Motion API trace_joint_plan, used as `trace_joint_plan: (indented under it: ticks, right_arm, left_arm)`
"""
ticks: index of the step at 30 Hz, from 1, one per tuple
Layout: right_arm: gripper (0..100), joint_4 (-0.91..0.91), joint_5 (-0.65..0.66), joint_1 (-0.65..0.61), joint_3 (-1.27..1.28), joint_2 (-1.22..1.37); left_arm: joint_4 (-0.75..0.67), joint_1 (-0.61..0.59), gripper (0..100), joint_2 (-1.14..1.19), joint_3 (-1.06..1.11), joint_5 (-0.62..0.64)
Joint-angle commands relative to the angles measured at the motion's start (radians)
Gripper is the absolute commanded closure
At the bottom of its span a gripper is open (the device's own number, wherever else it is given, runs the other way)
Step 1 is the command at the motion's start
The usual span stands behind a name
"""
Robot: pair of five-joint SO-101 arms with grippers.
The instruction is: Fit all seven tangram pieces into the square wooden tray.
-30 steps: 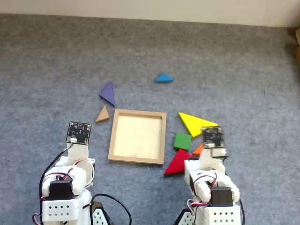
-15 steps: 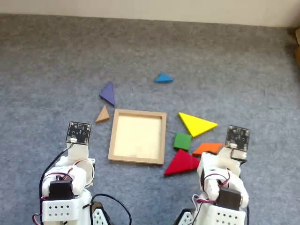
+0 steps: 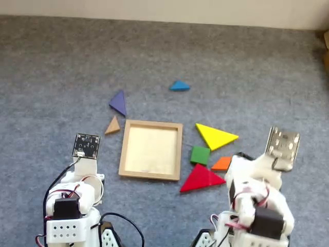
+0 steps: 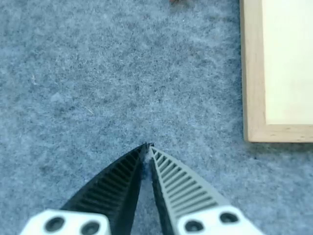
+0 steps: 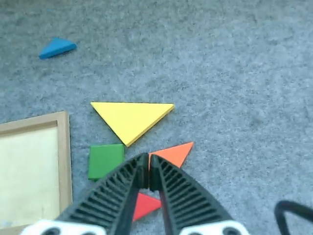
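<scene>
Both are clenched on nothing: the right gripper [image 5: 148,159] has the orange piece [image 5: 173,152] just beside its tips; the left gripper [image 4: 148,147] rests near the tray [image 4: 253,73] corner.

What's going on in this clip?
Nothing is placed yet: the square wooden tray is empty, with all seven pieces lying on the grey carpet around it. Both arms' jaws are shut and hold nothing. The right arm has its jaws near the orange piece, by the yellow triangle and green square.

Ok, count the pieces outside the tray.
7. Blue beyond the tray; purple, tan off its far-left corner; yellow, green, orange, red along its right side, orange partly hidden.
</scene>
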Motion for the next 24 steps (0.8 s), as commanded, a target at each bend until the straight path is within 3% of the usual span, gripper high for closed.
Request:
trace_joint_plan:
  ticks: [1, 3, 9, 12, 17, 24]
  right_arm:
    - [97.1, -0.004, -0.011, 0.005, -0.222, 0.248]
    - [96.8, -0.013, 0.012, 0.004, -0.305, 0.352]
    - [96.7, -0.133, 0.387, -0.13, -0.426, 0.588]
    - [92.6, -0.131, 0.396, -0.22, -0.44, 0.71]
    - [70.0, -0.139, 0.391, -0.294, -0.489, 0.878]
    - [67.8, -0.252, 0.529, -0.394, -0.535, 1.124]
  left_arm:
    - [0.008, -0.008, 99, -0.038, 0.021, 0.008]
    - [0.008, -0.008, 99, -0.038, 0.021, 0.008]
    - [0.008, -0.008, 99, -0.038, 0.021, 0.008]
    - [0.008, -0.008, 99, -0.038, 0.021, 0.008]
    - [0.008, -0.008, 99, -0.038, 0.021, 0.008]
    - [0.008, -0.008, 99, -0.038, 0.021, 0.008]
